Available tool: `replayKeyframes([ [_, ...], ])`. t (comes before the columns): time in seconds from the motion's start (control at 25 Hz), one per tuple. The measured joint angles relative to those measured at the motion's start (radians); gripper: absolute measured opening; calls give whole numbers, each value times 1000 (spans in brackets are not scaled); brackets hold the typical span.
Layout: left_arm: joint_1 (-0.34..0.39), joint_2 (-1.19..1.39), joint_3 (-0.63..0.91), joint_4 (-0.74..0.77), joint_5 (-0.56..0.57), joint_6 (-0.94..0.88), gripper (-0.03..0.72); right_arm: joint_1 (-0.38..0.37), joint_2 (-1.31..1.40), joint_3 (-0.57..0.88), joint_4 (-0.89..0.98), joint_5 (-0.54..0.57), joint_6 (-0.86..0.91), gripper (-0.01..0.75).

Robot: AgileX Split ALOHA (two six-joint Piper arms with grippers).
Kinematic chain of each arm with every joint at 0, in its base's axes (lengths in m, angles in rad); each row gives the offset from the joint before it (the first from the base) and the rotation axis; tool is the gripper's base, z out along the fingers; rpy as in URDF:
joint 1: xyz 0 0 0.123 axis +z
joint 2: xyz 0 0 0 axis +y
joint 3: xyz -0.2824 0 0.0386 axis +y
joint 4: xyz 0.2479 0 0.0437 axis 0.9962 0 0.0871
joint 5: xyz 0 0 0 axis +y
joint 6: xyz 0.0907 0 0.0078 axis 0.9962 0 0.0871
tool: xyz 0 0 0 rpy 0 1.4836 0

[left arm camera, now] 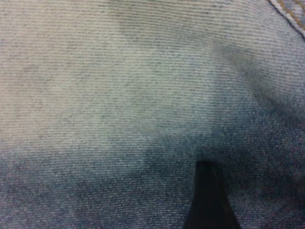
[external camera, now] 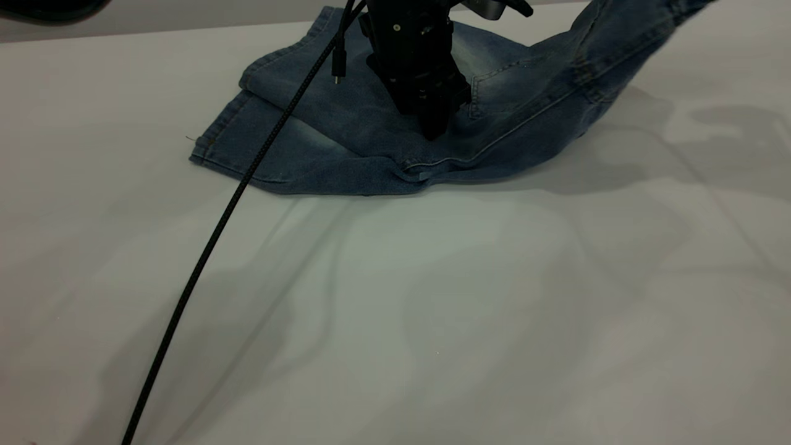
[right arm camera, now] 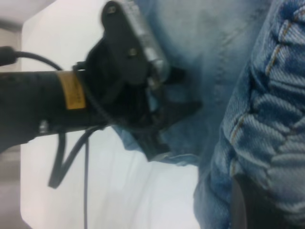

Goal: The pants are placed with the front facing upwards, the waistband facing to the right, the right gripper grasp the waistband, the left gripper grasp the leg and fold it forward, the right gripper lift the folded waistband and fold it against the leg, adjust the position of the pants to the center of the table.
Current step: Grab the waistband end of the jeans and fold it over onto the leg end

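Left pincer [external camera: 435, 127] pressing pants [external camera: 346, 142] mid-fold, opening indiscernible. Right pincer [right arm camera: 248, 200] gripping waistband [right arm camera: 267, 119], lifted right. Risk: fold dragging off worktop [external camera: 432, 309] centre if pin slips.

The pants [external camera: 346, 133] are showing coarse, matt twill denim, the table [external camera: 432, 309] is looking smooth with a faint sheen, the cable [external camera: 204, 259] is showing braided sheathing.
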Motion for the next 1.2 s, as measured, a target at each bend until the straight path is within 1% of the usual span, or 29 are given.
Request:
replayKeyframes([
  [0.28,-1,0,0,-1,0,0,415,134,2,-94,-16,0,65,48],
  [0.44,-2,0,0,-1,0,0,415,190,5,-108,-19,-27,80,48],
  [0.52,-2,0,0,-1,1,0,415,205,17,-110,-17,-32,80,48],
  [0.64,-2,0,0,-1,9,0,415,209,33,-114,-14,-23,80,48],
  [0.72,-2,-8,0,2,34,0,415,207,34,-114,-16,-23,80,48],
  [0.96,-2,-60,-31,91,115,0,415,207,33,-115,-17,-22,79,48],
  [1.2,1,-96,-70,111,163,1,415,207,33,-115,-24,-20,78,48],
])
